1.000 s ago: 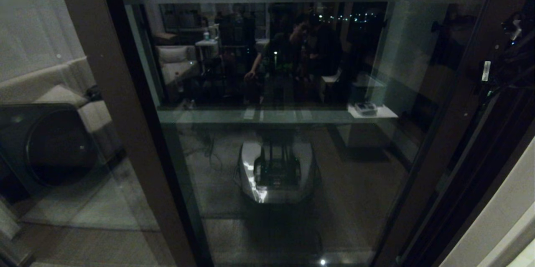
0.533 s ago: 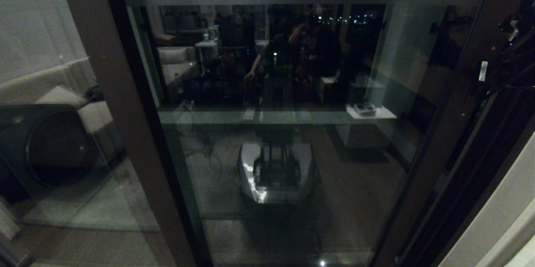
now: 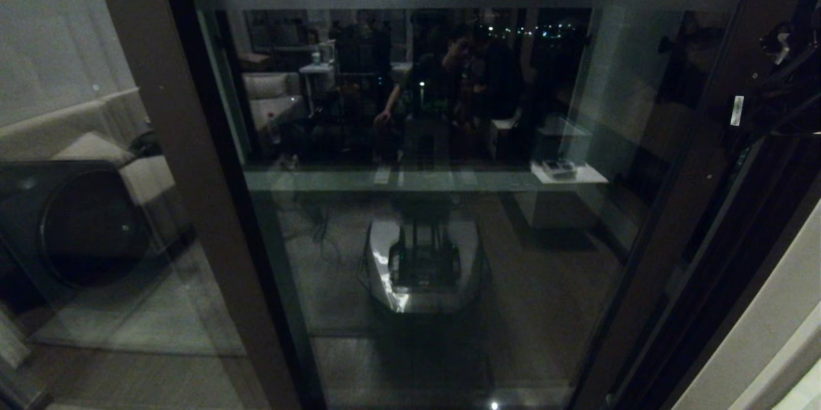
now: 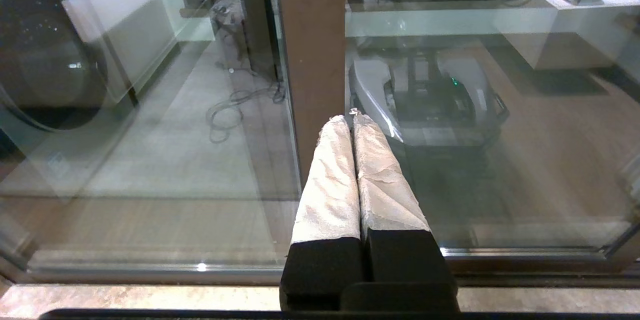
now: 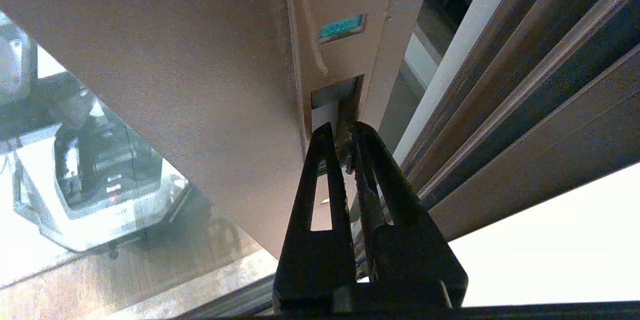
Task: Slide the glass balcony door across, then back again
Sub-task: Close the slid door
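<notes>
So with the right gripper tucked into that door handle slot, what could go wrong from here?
1. The right gripper reaches the recessed handle with only its closed fingertips, so they may slip out as the glass balcony door is pushed.
2. The fingers sit beside the dark frame rails; if the door slides towards them, they might get pinched.
3. The left gripper, shut, hangs close to the door's other stile and could brush it.
</notes>
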Tool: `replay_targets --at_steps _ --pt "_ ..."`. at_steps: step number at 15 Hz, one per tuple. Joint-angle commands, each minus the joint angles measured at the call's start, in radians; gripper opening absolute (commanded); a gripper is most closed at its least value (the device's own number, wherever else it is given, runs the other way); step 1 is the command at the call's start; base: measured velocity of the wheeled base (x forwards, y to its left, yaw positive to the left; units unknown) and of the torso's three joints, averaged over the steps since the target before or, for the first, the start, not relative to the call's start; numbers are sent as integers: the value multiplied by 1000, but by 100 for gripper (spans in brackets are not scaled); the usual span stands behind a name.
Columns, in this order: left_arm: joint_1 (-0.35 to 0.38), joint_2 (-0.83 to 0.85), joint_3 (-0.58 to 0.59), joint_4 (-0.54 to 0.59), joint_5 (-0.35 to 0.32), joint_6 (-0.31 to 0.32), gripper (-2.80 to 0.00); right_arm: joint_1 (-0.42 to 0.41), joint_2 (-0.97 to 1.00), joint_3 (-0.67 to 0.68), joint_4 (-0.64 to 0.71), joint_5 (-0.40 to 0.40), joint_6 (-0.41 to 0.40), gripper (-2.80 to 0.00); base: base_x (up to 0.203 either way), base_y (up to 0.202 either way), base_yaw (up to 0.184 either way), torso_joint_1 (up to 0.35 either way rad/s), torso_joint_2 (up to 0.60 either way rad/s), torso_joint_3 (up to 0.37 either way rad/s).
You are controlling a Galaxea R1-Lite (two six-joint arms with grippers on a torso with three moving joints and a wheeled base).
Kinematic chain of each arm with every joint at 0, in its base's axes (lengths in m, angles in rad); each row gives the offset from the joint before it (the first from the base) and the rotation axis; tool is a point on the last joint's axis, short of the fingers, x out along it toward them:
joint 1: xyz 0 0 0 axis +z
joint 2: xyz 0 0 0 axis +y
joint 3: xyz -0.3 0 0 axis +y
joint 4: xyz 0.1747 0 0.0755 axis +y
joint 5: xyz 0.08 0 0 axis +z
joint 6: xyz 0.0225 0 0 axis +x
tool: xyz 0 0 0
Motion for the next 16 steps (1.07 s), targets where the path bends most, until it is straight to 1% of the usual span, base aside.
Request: replay_targets --at_steps 1,16 --pt "0 0 0 1 0 0 -280 -1 14 -1 -2 -2 0 -280 0 0 0 0 0 0" --pt "0 0 0 1 0 0 -280 -16 17 -4 -2 -1 0 -280 0 0 0 0 0 0"
